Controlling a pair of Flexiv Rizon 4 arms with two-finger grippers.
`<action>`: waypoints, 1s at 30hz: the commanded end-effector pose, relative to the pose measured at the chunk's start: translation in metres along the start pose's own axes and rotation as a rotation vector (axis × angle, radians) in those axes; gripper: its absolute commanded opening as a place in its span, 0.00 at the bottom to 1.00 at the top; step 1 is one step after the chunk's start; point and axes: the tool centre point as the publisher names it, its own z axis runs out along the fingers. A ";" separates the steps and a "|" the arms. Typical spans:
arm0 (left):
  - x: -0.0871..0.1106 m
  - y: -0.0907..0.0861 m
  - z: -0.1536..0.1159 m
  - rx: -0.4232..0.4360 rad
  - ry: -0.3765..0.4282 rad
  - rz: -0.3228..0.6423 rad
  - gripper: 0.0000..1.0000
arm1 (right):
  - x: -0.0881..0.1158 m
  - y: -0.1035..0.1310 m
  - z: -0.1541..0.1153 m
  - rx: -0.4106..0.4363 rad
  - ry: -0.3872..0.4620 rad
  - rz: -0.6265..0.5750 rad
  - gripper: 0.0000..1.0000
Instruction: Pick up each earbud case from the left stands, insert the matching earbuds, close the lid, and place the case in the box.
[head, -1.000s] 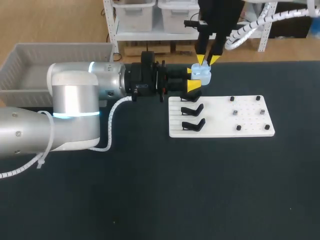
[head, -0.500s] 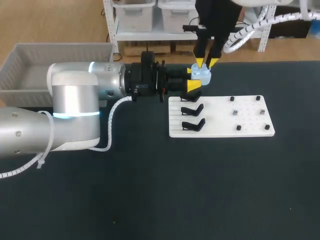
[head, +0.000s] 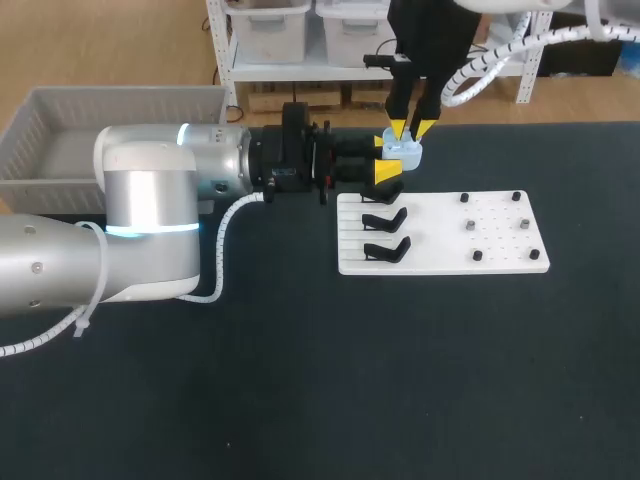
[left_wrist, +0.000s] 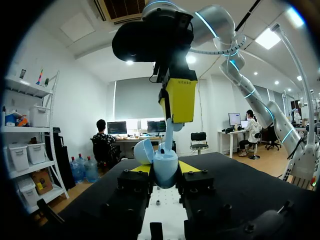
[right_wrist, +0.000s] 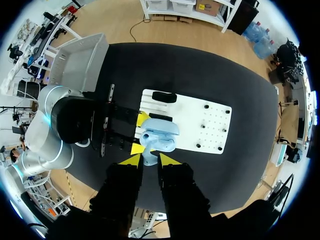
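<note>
Dark tabletop (head: 300, 380) is spread under both arms. At its far left edge a grey box (head: 60, 110) is set; its near wall and part of its floor are covered by the left arm (head: 150, 190), so what lies inside cannot be made out.

Above the left part of a white board (head: 500, 240), a pale blue earbud case (head: 404, 152) is held off the surface by the left gripper (head: 385, 158), whose two yellow tips are pressed against the case from opposite sides. In the left wrist view its lid (left_wrist: 143, 151) is seen swung open to one side. Directly above, the right gripper (head: 410, 128) is pointed straight down, closed narrowly on a pale blue earbud (left_wrist: 170, 131), whose lower end is met by the case's open mouth. How deep it is seated cannot be told.

On the board, two black stands (head: 385, 249) are seen in full on the left part; a third is partly hidden beneath the left gripper. Small dark pegs (head: 470, 226) are dotted over the right part, well apart from the stands.
</note>
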 end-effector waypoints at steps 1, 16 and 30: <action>0.000 -0.001 0.000 -0.005 -0.001 0.002 0.00 | -0.002 0.003 0.000 0.002 0.005 -0.004 0.00; 0.000 -0.001 0.000 -0.005 -0.001 0.002 0.00 | -0.007 0.001 0.007 0.019 0.012 -0.004 0.00; 0.000 -0.001 0.000 -0.005 -0.001 0.002 0.00 | -0.011 0.001 0.010 0.022 0.016 0.003 0.00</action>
